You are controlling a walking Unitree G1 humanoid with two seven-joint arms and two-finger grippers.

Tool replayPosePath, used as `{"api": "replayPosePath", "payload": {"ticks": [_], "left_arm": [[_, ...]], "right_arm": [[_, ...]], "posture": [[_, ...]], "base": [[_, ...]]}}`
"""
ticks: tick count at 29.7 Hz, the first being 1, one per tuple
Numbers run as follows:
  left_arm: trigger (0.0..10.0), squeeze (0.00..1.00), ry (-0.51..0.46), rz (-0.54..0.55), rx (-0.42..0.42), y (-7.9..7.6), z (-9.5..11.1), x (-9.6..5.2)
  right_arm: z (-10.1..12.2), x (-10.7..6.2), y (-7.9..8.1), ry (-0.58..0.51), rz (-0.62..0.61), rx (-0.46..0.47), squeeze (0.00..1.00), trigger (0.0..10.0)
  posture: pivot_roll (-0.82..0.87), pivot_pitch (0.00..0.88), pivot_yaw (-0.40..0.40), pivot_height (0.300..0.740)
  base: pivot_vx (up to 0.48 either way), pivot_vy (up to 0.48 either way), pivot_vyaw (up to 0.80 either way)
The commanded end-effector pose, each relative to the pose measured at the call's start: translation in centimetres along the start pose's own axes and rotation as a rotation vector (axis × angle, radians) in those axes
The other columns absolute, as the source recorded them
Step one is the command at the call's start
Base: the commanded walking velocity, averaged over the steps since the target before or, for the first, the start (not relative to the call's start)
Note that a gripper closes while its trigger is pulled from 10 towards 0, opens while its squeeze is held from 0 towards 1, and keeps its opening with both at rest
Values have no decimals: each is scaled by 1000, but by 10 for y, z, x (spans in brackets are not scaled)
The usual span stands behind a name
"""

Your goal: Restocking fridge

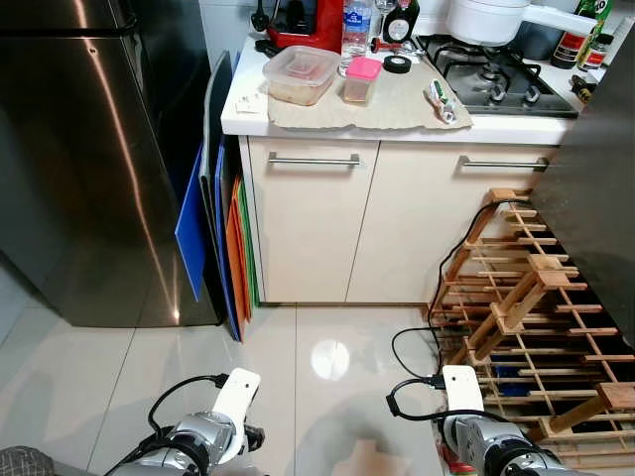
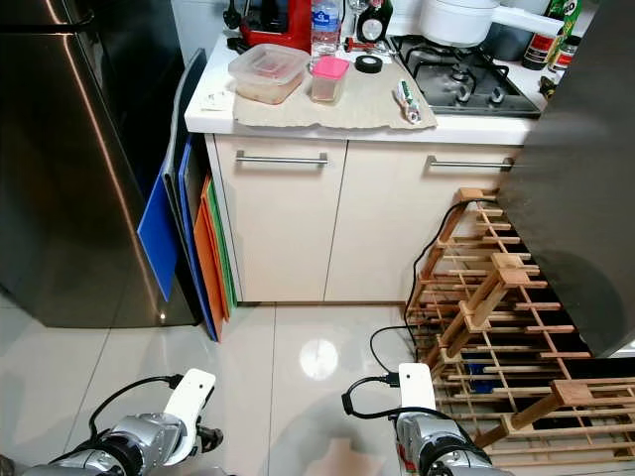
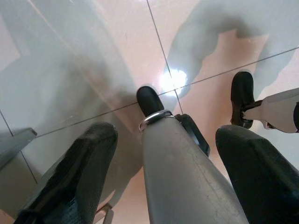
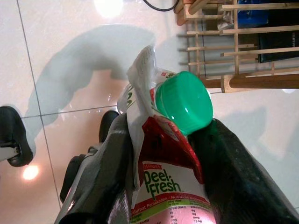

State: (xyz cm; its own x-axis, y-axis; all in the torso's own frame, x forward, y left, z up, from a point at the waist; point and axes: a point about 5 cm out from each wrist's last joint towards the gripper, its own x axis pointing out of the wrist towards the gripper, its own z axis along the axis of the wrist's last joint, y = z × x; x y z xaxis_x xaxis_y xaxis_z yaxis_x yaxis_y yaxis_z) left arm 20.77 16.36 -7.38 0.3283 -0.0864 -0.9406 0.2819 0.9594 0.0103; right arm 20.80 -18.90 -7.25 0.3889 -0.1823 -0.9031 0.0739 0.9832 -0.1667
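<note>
Green-capped juice pouch [image 4: 170,154] sits clamped between the right end effector's [image 4: 159,186] two black fingers, cap jutting past the fingertips, over the tiled floor [image 4: 65,56]. Left end effector [image 3: 168,172] hangs low, fingers apart, holding nothing.

fridge [image 1: 89,159] top cropped, carton [image 4: 163,186] base cut off
</note>
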Motion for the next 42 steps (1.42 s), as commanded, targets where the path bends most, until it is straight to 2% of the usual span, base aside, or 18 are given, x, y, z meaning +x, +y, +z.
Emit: {"api": "replayPosePath", "payload": {"ticks": [1, 28, 42], "left_arm": [[10000, 0, -17, 2, 9, -1, 7, -1], [10000, 0, -21, -1, 2, -4, 9, 0], [10000, 0, -22, 1, 2, -3, 9, -1]], "right_arm": [[9, -1, -5, -25, -11, -2, 0, 10000], [10, -1, -8, -30, -17, -9, 0, 10000], [10, -1, -7, -30, -13, 17, 0, 10000]], "posture": [[117, 0, -58, 740], [116, 0, -67, 740], [117, 0, -61, 740]], "base": [[0, 0, 0], [0, 0, 0], [0, 0, 0]]}}
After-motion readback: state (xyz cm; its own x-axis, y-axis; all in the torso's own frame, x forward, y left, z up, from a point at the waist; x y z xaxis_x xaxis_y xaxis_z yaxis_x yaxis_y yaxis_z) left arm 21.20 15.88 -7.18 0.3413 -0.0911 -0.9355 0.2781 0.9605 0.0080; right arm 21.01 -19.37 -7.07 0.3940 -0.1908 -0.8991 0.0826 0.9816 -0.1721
